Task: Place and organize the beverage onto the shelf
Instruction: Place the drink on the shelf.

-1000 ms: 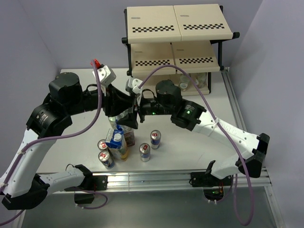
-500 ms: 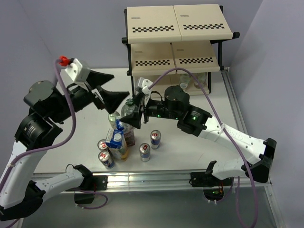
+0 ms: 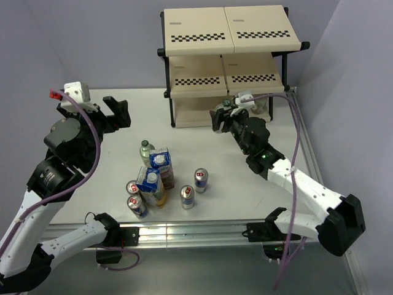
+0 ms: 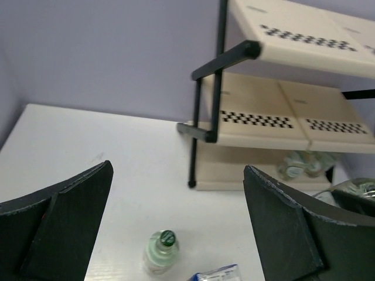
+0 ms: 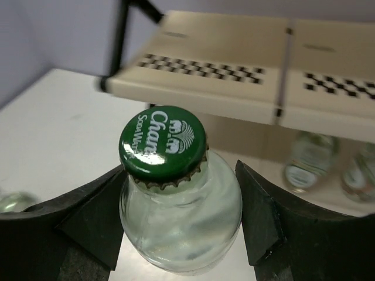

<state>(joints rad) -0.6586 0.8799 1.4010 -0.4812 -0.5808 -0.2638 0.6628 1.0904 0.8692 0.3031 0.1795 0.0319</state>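
Note:
My right gripper point(image 5: 181, 219) is shut on a clear bottle point(image 5: 176, 234) with a green cap, held upright in front of the shelf point(image 3: 230, 37) at its lowest tier. Two more clear bottles point(image 5: 309, 159) stand on that bottom board. My left gripper point(image 4: 176, 216) hangs open and empty over the table's left side, well back from the drinks. Below it stands one clear bottle point(image 4: 158, 253). In the top view that bottle point(image 3: 145, 149) stands beside two juice cartons point(image 3: 161, 165), with several blue-and-silver cans point(image 3: 187, 196) nearer the front edge.
The shelf's black tube frame point(image 4: 218, 70) and checkered front strips point(image 5: 199, 67) stand close ahead of the right gripper. Purple cables loop off both arms. A metal rail point(image 3: 196, 230) runs along the table's near edge. Walls close in the left and right sides.
My left gripper opened and pulled back up and to the left, away from the drinks. My right arm swung from the cluster to the shelf's bottom tier, carrying the bottle.

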